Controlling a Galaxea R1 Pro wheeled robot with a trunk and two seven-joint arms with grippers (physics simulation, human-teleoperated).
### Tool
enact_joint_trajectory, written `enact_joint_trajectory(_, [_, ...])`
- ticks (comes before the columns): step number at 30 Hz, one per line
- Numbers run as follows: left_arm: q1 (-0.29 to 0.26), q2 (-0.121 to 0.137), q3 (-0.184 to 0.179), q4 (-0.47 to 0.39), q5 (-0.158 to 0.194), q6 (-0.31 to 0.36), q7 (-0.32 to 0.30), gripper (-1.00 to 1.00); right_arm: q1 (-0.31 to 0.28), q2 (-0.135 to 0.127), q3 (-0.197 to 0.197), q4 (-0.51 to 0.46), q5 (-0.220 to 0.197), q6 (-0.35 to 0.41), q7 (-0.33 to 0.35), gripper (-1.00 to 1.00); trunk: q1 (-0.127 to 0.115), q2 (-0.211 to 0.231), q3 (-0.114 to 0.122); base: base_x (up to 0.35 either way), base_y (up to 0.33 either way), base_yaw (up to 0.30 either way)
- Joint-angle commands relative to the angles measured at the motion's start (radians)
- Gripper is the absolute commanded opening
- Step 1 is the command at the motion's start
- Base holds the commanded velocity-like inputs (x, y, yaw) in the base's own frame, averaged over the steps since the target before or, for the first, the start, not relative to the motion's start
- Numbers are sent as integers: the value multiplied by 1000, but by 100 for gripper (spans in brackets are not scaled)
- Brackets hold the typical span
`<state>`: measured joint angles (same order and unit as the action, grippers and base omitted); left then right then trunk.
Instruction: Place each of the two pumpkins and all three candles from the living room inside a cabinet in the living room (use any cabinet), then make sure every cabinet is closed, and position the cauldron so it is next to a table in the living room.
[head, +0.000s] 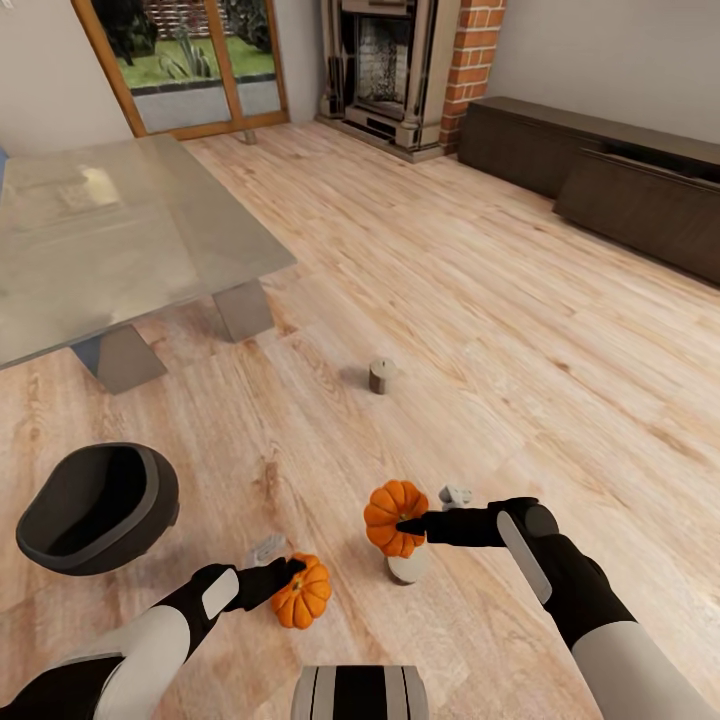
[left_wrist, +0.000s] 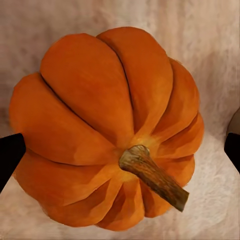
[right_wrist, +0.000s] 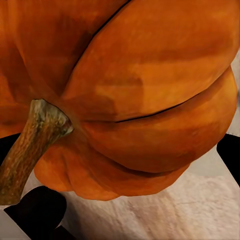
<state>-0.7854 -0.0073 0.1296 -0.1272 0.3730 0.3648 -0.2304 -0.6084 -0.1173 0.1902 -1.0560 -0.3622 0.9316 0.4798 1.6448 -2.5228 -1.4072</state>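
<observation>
Two orange pumpkins show low in the head view. My right gripper (head: 415, 525) is shut on one pumpkin (head: 393, 515) (right_wrist: 150, 100), holding it tilted just above a stubby grey candle (head: 408, 567). The other pumpkin (head: 302, 592) (left_wrist: 107, 130) lies on the floor. My left gripper (head: 285, 580) is open around it; one dark fingertip (left_wrist: 10, 157) touches its side and the other (left_wrist: 233, 149) stands off it. A second candle (head: 381, 376) stands on the floor farther ahead. The black cauldron (head: 100, 508) sits at the left. The glass table (head: 110, 240) is beyond it. The dark cabinet (head: 600, 180) runs along the right wall, its right-hand front open.
A grey fireplace (head: 385, 65) with a brick column (head: 470, 60) stands at the far wall, left of the cabinet. Glass patio doors (head: 190, 60) are at the back left. Open plank floor (head: 480, 300) lies between me and the cabinet.
</observation>
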Motion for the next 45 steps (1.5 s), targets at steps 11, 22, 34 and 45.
enact_joint_trajectory(11, [0, 0, 9, -2, 0, 6, -1, 100, -1, -1, 2, 0, 2, 3, 2, -100, 4, -3, -39, 0, 0, 0])
enact_joint_trajectory(22, [0, -1, 8, -2, 0, 5, -1, 100, -1, -1, 2, 1, 2, 1, 2, -100, 4, -3, -39, 0, 0, 0])
enact_joint_trajectory(34, [0, -1, 8, -2, -2, 5, -1, 100, -1, -1, 1, 1, 2, 1, 2, -100, 6, -4, -59, 0, 0, 0])
enact_joint_trajectory(45, [0, -2, 7, -2, -3, 3, -1, -100, -1, -1, 1, 1, 2, 1, 2, -100, 7, -4, -63, 0, 0, 0])
